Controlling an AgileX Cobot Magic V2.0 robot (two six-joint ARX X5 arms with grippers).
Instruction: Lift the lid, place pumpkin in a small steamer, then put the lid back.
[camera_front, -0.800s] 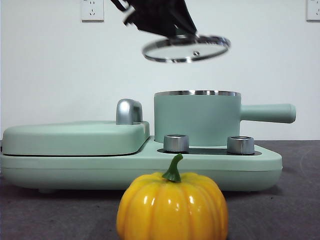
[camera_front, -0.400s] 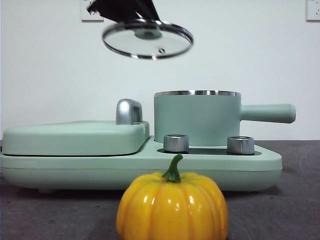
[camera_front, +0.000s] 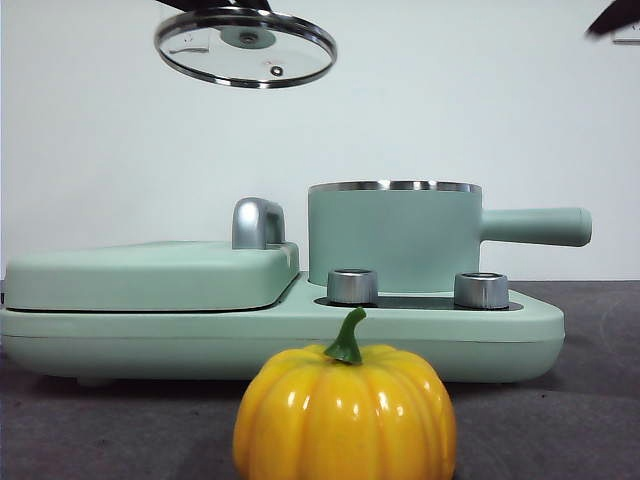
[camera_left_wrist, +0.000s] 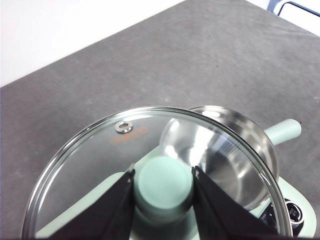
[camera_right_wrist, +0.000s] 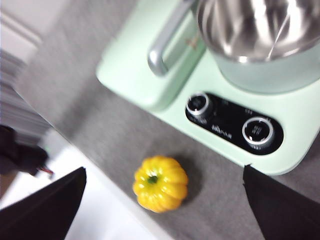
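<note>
— Moved since the earlier frame: lid (camera_front: 245, 48), carried further left and higher, clear of the small steamer (camera_front: 393, 236).
— Held by?
— Left gripper (camera_left_wrist: 163, 186), jaws clamped on the lid's mint knob (camera_left_wrist: 164, 190); glass disc hangs high above the griddle cover (camera_front: 150, 273), tilted slightly.
— Steamer?
— Uncovered, on the appliance base (camera_front: 520, 330), steel interior showing, handle pointing right.
— Pumpkin (camera_front: 345, 412)?
— On the grey table (camera_right_wrist: 115, 135), nearest the front camera, before the two chrome knobs (camera_right_wrist: 257, 130), apart from the base.
— Right gripper (camera_right_wrist: 165, 210)?
— Aloft, jaws spread wide, well to the right of the pumpkin.
</note>
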